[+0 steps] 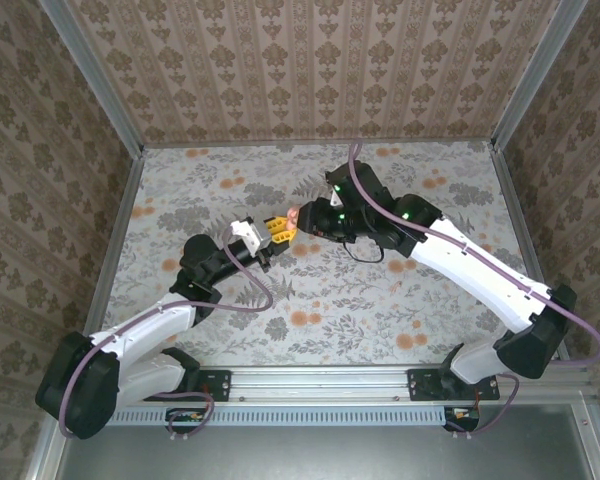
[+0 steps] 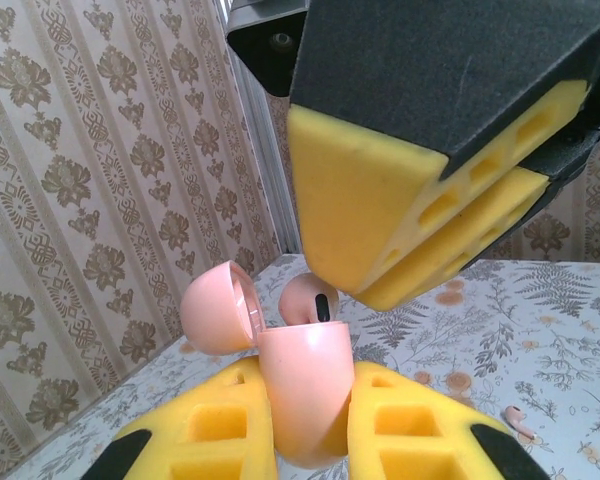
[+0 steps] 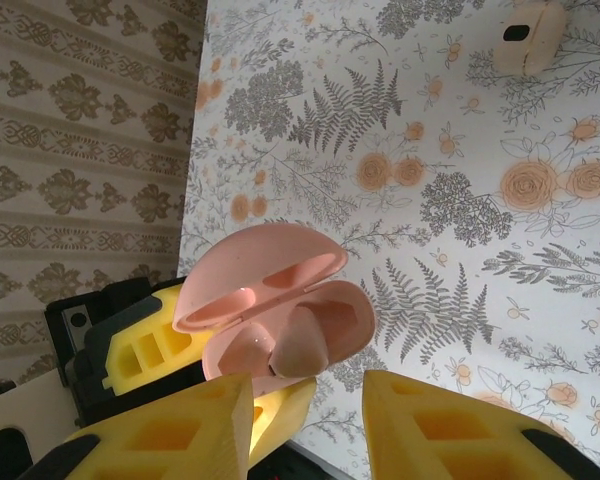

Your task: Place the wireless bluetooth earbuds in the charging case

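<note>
Smooth, glossy pink plastic on the charging case [image 3: 280, 300] and the earbud [image 2: 305, 297] in it. Matt, porous yellow foam on the pads [image 2: 210, 430] of the left end effector [image 2: 305, 400] and right end effector [image 3: 310, 400], backed by grainy matt black plastic. Matt printed covering over the surface [image 1: 380, 300]; brushed bare metal along the front rail [image 1: 320, 378].

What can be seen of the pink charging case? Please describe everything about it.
The charging case is a small, rounded shell of smooth, pale pink plastic, slightly glossy. Its hinged lid stands open and shows moulded hollows inside. One pink earbud sits in the body; the seat beside it looks empty. The case is held upright above the floral table, clamped at its lower body between the yellow foam fingers of the left gripper.
</note>
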Available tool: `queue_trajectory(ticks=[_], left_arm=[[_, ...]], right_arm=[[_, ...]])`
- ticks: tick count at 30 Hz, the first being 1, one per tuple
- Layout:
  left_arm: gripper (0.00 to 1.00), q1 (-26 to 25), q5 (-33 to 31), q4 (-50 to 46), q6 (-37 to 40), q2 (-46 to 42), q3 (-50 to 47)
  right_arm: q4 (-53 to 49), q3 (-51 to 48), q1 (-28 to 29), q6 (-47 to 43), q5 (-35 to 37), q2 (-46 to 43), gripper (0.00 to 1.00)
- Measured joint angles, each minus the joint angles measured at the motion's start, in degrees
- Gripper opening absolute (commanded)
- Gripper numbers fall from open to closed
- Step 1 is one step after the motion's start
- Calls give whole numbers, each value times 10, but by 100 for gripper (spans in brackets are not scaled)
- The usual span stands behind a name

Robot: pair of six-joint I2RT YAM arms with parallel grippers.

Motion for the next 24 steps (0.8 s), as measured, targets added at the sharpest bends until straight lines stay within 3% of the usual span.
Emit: queue_trajectory(ticks=[7,17,24], left_arm=[[0,-2,0,-8,13,-15,0],[0,-2,-14,-52,35,-31,0],[0,-2,-1,-73,38,-39,0]], right_arm=[[0,17,0,5,0,18,31],[-12,40,-1,-2,-11,41,12],[-23,40,-5,-39,-26,41,10]])
